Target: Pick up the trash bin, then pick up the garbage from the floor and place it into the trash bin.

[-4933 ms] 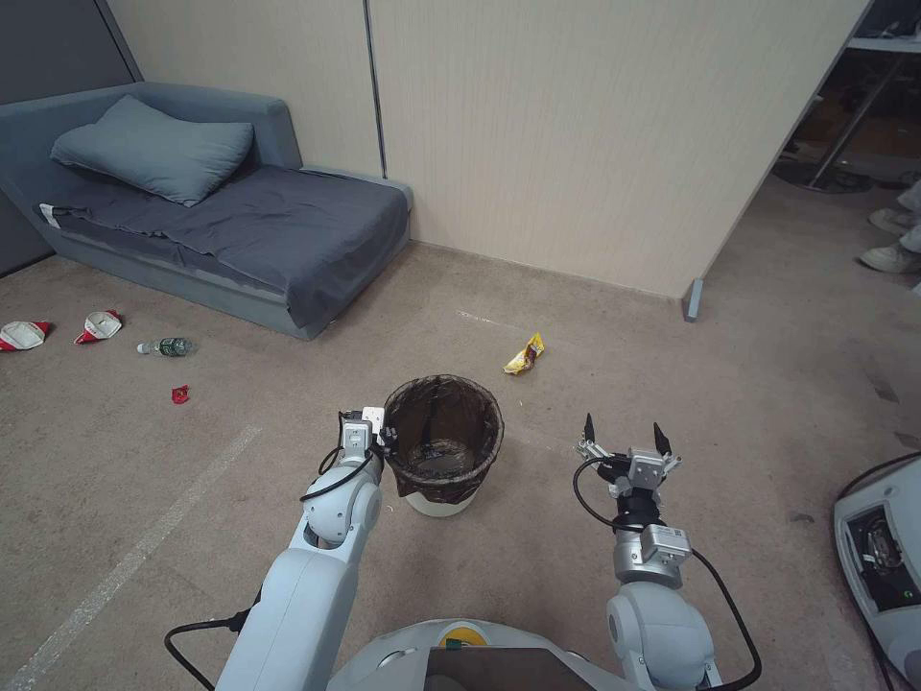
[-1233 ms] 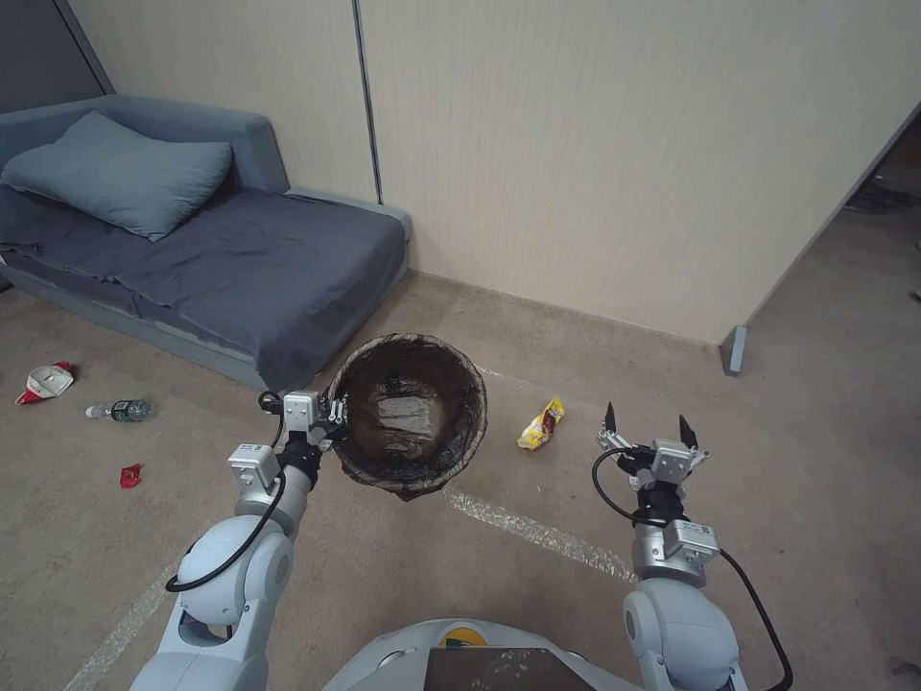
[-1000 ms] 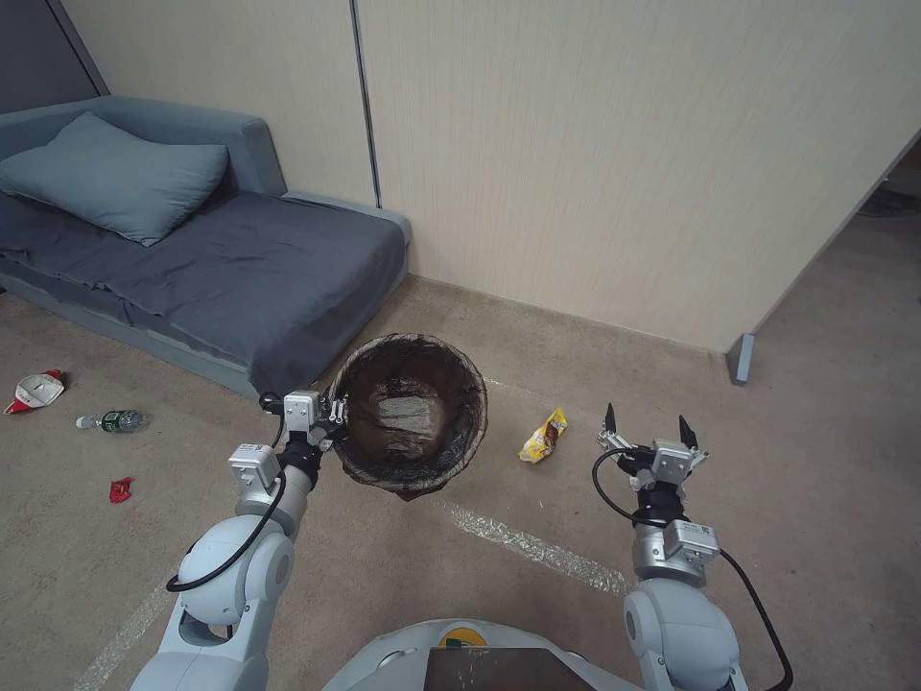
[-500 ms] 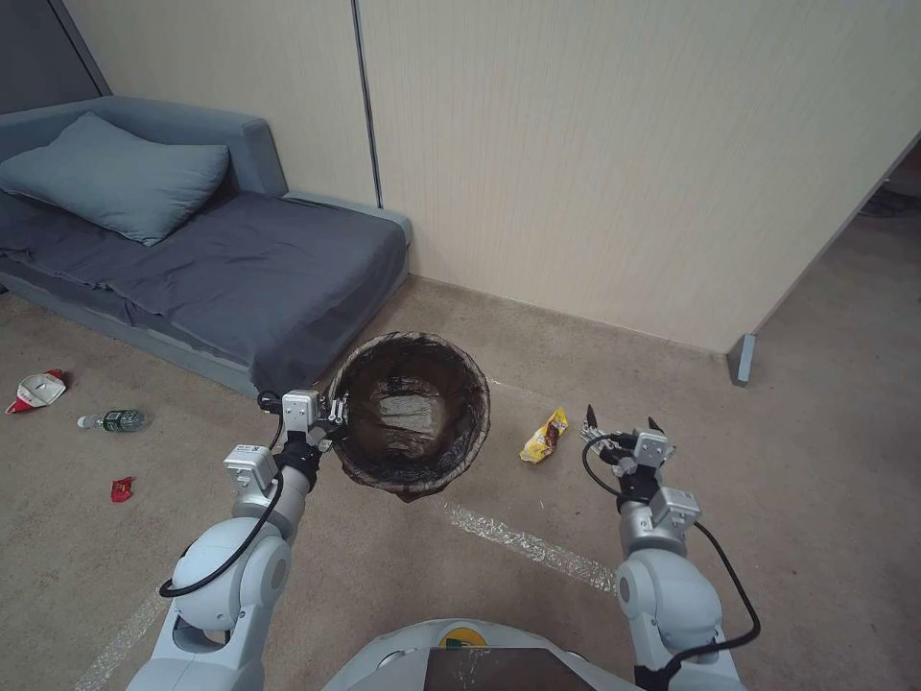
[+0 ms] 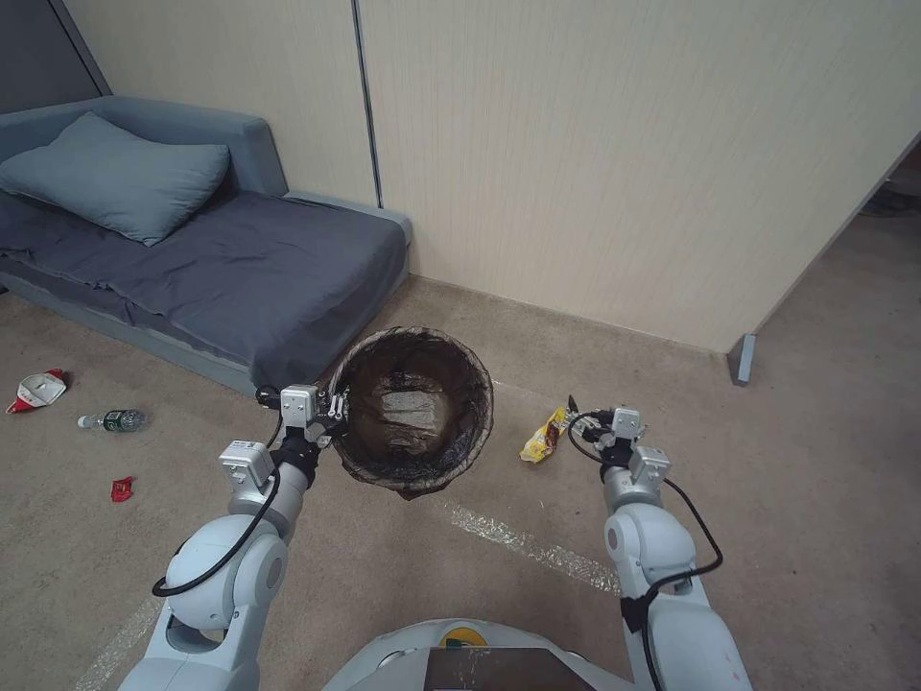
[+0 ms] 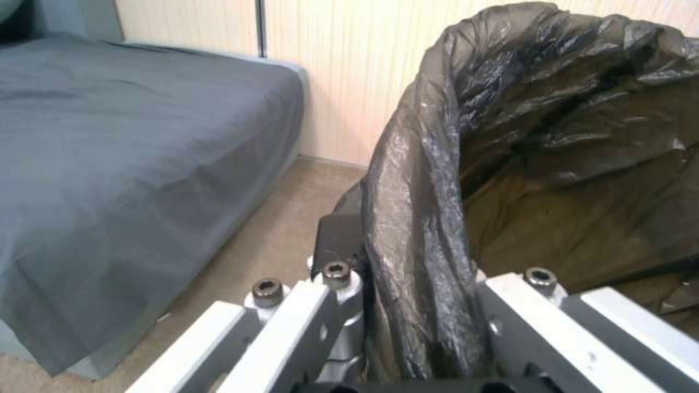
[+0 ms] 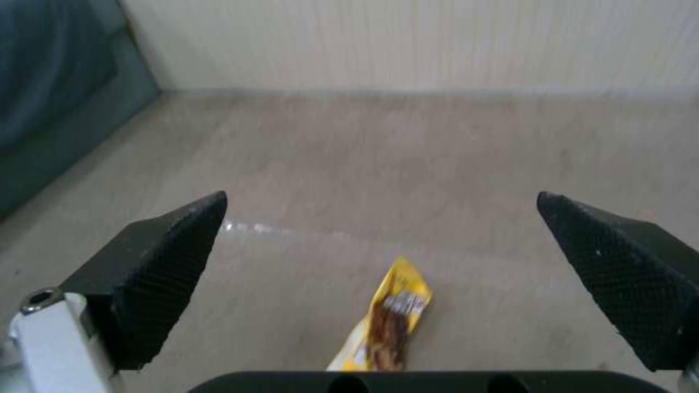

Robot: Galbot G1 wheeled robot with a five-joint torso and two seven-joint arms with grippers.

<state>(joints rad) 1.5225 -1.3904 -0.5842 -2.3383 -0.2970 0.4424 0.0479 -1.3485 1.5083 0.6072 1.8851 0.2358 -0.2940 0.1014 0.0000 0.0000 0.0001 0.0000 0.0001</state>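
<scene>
— Starting at the far left of the floor, what lies there?

— A crushed red-and-white paper cup (image 5: 36,390), then a clear green-labelled bottle (image 5: 115,420) just beside it, and a red scrap (image 5: 120,489) a little nearer the robot. All three sit on the carpet (image 5: 460,566) in front of the grey sofa bed (image 5: 211,259), which carries a pillow (image 5: 110,178).

— And the left claw?

— The left claw (image 5: 336,415) is pinching the near-left rim of the trash bin (image 5: 413,408); its fingers (image 6: 342,240) are pressed onto the dark bag (image 6: 415,218) folded over that rim. The bin hangs off the carpet, tilted so its mouth faces the head camera, close to the sofa bed's corner.

— What is right of the bin?

— A yellow snack wrapper (image 5: 543,437) on the carpet, near a strip of clear tape (image 5: 528,547).

— The right claw?

— The right claw (image 5: 581,422) is spread wide, still well above the carpet and short of the wrapper. From its wrist, the wrapper (image 7: 386,316) lies between the two black fingertips (image 7: 164,262), untouched.
</scene>
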